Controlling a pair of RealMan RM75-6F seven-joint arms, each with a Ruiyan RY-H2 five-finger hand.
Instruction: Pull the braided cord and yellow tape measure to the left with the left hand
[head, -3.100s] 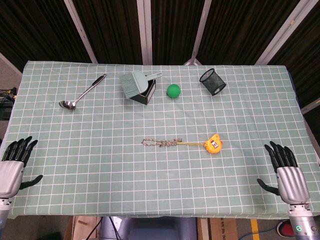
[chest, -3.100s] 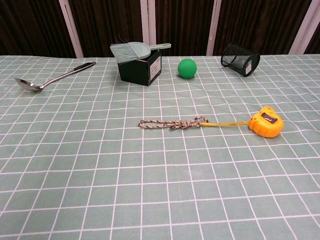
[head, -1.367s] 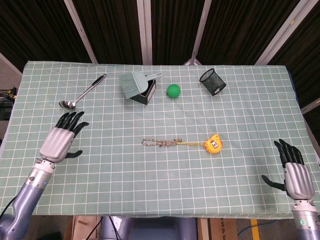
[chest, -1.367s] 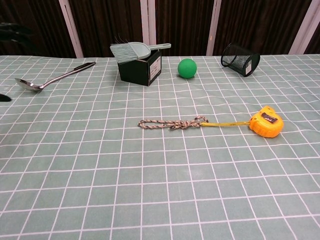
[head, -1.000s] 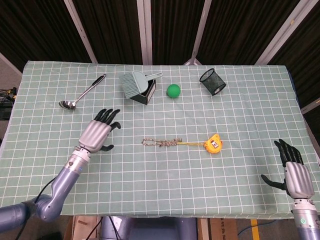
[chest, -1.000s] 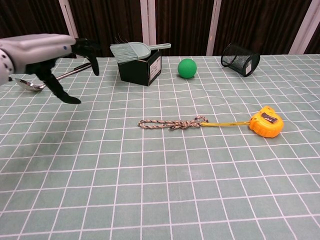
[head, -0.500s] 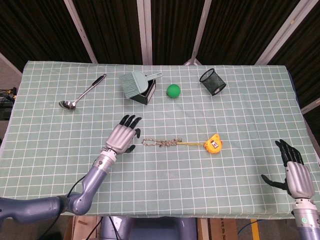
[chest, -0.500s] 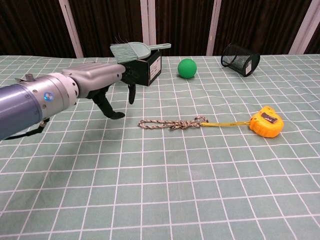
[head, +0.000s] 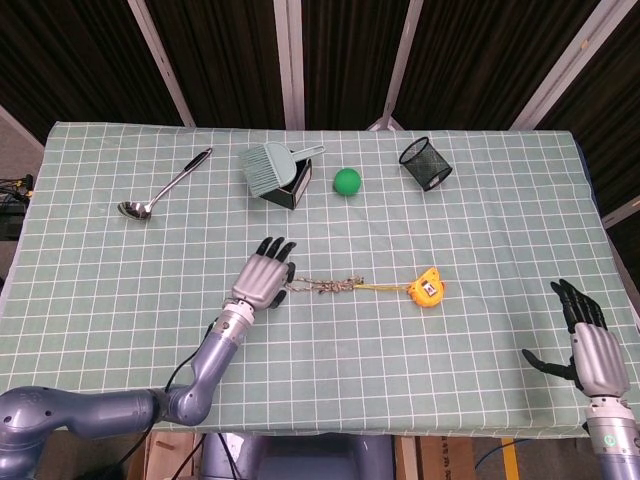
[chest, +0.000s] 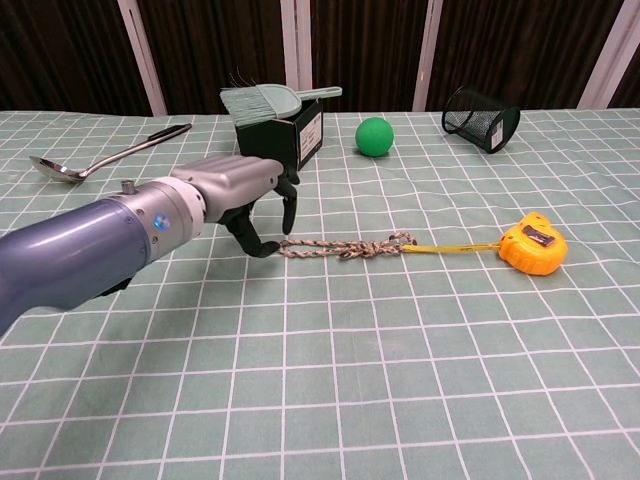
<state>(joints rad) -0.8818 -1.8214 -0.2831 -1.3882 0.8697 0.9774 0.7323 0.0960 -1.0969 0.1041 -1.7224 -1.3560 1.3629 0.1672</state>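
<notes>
Checked table (head: 100, 300) holds ladle (head: 163, 186), ball (head: 346, 181), cord (head: 325, 286), tape measure (head: 426, 289).

Bright even overhead light — soft shadows, sharp focus.

A green checked cloth (head: 480, 330) is covering the table. Along the far side, a spoon (head: 165, 185) is lying at the left; a dustpan with brush (head: 272, 164) is resting on a dark box (head: 294, 190); a green ball (head: 347, 181) is sitting beside it; a mesh cup (head: 426, 164) is lying tipped at the right.
</notes>
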